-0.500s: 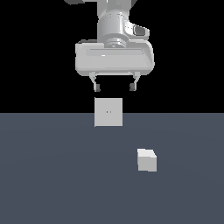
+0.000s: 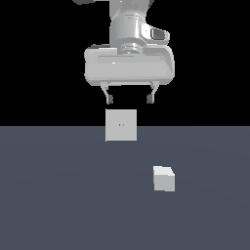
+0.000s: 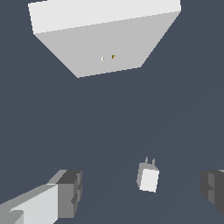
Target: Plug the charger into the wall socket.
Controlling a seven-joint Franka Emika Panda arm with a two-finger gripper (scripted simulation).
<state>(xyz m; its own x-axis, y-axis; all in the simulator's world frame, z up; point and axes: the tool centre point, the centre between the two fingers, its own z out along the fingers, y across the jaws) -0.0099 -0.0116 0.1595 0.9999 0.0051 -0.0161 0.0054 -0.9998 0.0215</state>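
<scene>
The charger point(image 2: 164, 178) is a small white block lying on the grey floor, toward the exterior view's right. In the wrist view the charger point(image 3: 148, 177) shows two short prongs on one end. The wall socket point(image 2: 121, 125) is an upright white square plate with two tiny dots at its centre; it also shows in the wrist view point(image 3: 107, 41). My gripper point(image 2: 129, 99) hangs open and empty high above the floor, just over the socket's top edge. Its fingers point(image 3: 70, 192) stand wide apart, with the charger between them far below.
The grey floor point(image 2: 58, 195) spreads all around the socket and charger. Behind it the background is black.
The gripper has shifted very slightly toward the exterior view's right. The charger and the socket have not moved.
</scene>
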